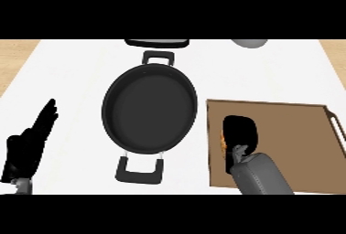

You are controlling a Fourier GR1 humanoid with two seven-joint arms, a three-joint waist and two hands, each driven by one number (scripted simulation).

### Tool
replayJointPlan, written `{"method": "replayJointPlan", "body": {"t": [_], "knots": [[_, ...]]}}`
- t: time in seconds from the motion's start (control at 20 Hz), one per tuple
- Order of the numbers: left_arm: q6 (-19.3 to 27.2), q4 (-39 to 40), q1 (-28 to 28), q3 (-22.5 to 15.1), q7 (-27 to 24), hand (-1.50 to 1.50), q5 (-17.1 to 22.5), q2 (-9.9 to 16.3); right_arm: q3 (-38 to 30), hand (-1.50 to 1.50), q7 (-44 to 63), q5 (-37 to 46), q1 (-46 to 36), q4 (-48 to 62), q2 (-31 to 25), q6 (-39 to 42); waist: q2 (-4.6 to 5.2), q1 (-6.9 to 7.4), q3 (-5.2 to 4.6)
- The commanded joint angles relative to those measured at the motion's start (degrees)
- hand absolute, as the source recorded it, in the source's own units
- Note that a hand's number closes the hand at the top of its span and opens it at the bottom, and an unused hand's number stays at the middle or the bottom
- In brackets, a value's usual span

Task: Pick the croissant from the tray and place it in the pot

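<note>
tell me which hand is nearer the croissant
Right. The right hand is over the tray, covering most of the croissant. The left hand rests open at the view's left edge, to the left of the pot.

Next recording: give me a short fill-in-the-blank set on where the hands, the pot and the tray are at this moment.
1. The right hand is over the brown ____, curled round the croissant.
2. The pot holds ____ at this moment.
3. The tray lies to the ____ of the pot in the head view.
4. The left hand rests ____ near the view's left edge, holding nothing.

Missing words: tray; nothing; right; open
</note>
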Motion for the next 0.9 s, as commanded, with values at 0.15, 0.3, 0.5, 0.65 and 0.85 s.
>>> {"method": "replayJointPlan", "body": {"t": [0.15, 0.3, 0.5, 0.65, 0.85], "knots": [[-1.54, 0.76, -3.6, -3.2, 0.66, 0.0, -1.16, -0.68, 24.43, 1.5, -8.56, -13.49, -3.92, -4.1, 2.12, -5.0, 1.07, 5.76, 0.59], [-1.21, 0.93, -4.24, -2.65, 1.28, 0.0, -0.77, -0.96, 33.34, 1.5, -2.81, -15.6, -6.55, -7.35, 2.15, -11.21, 0.29, 4.31, 0.38], [-0.84, 2.75, -6.37, -1.17, 2.46, 0.0, -0.91, -0.05, 41.03, 1.5, 5.62, -13.93, -13.48, -13.29, 2.17, -18.19, -0.29, 2.13, 0.25], [0.42, 3.29, -4.46, -1.83, 1.56, 0.0, -1.97, -1.23, 44.15, 1.5, 13.2, -10.65, -17.69, -16.77, 2.18, -24.05, -0.67, 1.12, 0.2], [0.24, 4.07, -4.83, -0.75, 1.6, 0.0, -1.76, -0.45, 44.69, 1.5, 20.74, -6.84, -26.29, -18.68, 2.18, -28.82, -0.63, 0.66, 0.16]]}}
